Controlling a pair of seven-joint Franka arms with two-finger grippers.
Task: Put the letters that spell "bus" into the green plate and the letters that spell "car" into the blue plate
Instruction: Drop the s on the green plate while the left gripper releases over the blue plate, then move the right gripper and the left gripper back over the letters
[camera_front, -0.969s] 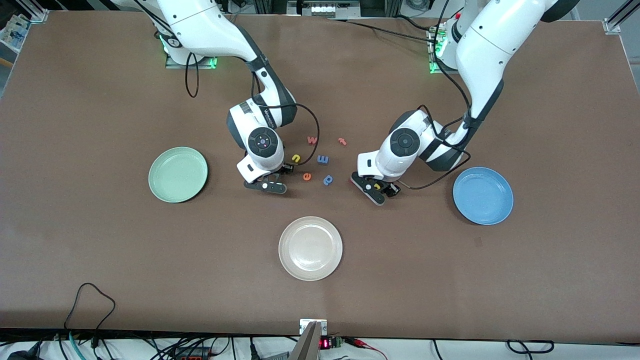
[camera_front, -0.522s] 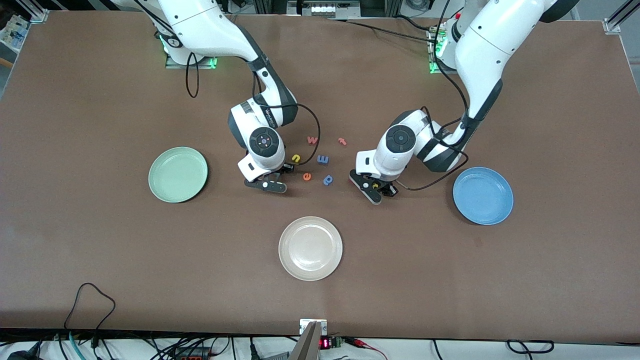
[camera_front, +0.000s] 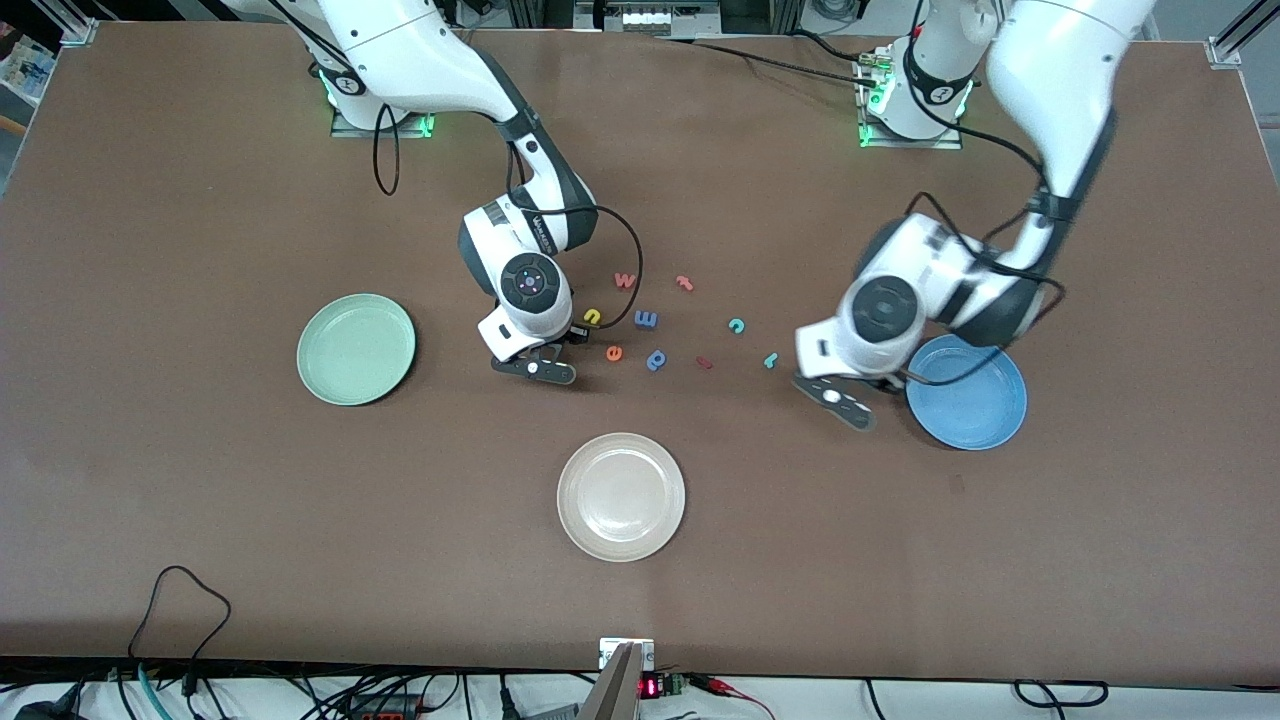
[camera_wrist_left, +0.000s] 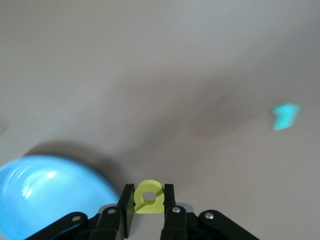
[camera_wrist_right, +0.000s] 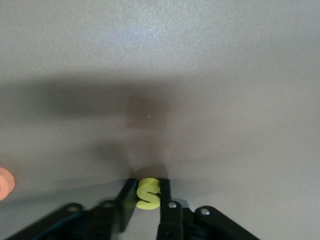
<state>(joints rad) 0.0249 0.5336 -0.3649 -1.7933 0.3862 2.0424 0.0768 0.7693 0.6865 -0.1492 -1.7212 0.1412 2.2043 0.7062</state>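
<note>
Brown bench (camera_front: 200, 500) carries scattered foam letters. Left pincer (camera_wrist_left: 149, 212) clamps the yellow "a" (camera_wrist_left: 148, 197) just beside the blue plate (camera_front: 985, 410). Right pincer (camera_wrist_right: 147, 210) pinches the yellow "s" (camera_wrist_right: 148, 194); the yellow "u" (camera_front: 593, 317) lies beside it, the green plate (camera_front: 330, 380) well apart. Both plates show nothing inside.

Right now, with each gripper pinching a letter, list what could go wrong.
1. The left gripper pinches the yellow "a" by its edge only, beside the blue plate; it could slip out before the drop.
2. The right gripper grips the tiny "s" just as thinly, with the green plate some way off.
3. The "u" and orange "e" lie close by the right gripper; lifting could nudge them.
</note>
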